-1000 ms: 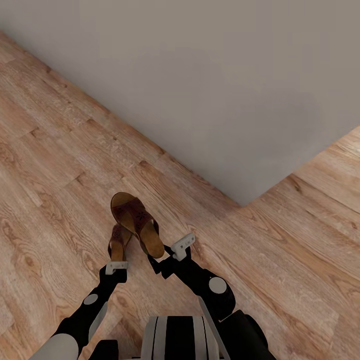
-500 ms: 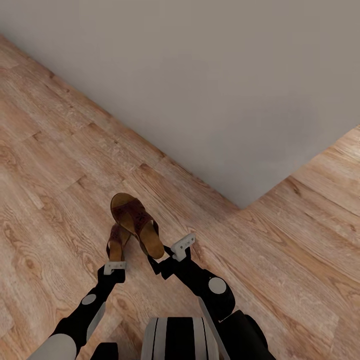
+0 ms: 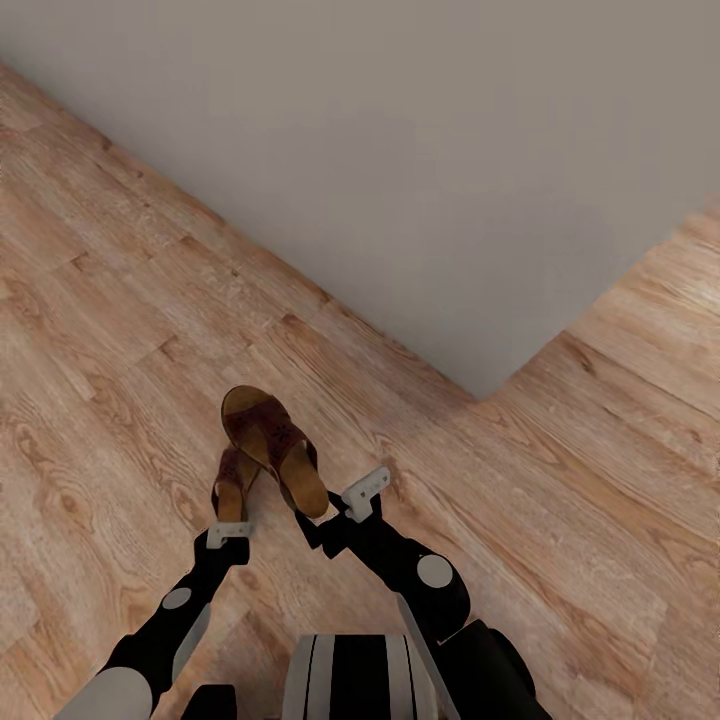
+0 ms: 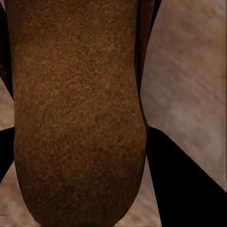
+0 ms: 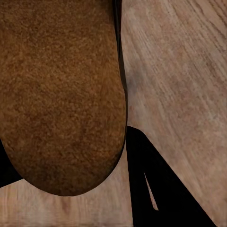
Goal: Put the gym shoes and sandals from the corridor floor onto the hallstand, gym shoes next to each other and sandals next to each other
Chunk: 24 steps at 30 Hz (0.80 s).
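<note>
Two brown sandals hang above the corridor floor (image 3: 120, 330) in front of my trunk. My left gripper (image 3: 231, 522) is shut on the heel of one sandal (image 3: 236, 480), whose tan footbed (image 4: 75, 118) lies between its black fingers (image 4: 184, 189). My right gripper (image 3: 316, 518) is shut on the heel of the other sandal (image 3: 272, 440), which sits higher and partly over the first; its footbed (image 5: 56, 94) is close to the camera beside a black finger (image 5: 161, 189). The gym shoes and the hallstand are out of view.
A plain grey wall (image 3: 400, 150) runs diagonally across the back, ending in an outer corner (image 3: 482, 395) ahead and to my right. Wood-plank floor continues past that corner at the right (image 3: 620, 400) and stretches away to the left.
The whole picture has shifted a little: the wall corner has drifted up and left, so the camera has moved. Both arms and the held sandals keep their pose.
</note>
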{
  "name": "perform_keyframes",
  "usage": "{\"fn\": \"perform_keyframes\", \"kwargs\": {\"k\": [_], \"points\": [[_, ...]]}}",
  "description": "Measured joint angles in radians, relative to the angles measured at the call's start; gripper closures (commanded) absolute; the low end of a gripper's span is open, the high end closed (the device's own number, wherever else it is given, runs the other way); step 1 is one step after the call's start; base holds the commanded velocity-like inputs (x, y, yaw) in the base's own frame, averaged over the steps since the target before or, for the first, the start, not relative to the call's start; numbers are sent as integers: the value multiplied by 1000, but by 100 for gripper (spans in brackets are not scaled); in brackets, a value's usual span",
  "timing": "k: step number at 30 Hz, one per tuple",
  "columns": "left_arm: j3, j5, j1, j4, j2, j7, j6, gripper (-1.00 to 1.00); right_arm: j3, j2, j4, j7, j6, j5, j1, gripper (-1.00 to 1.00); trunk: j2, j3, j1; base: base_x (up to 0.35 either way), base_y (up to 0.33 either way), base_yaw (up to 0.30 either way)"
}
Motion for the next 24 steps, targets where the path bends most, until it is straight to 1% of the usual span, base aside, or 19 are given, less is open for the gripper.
{"fn": "perform_keyframes", "kwargs": {"k": [7,17,19,24], "points": [[1,2,0,1,13,0,0,100,1,0,-1,-1,0,0,0,100,0,0,0,-335,30,0],[0,3,0,1,17,0,2,100,0,0,0,-1,-1,1,0,100,0,0,0,-329,107,0],[0,2,0,1,17,0,2,100,-1,0,0,0,-1,1,0,100,0,0,0,-162,53,0],[-1,2,0,1,17,-2,1,100,-2,0,0,-1,-1,1,0,100,0,0,-1,-44,15,0]]}}
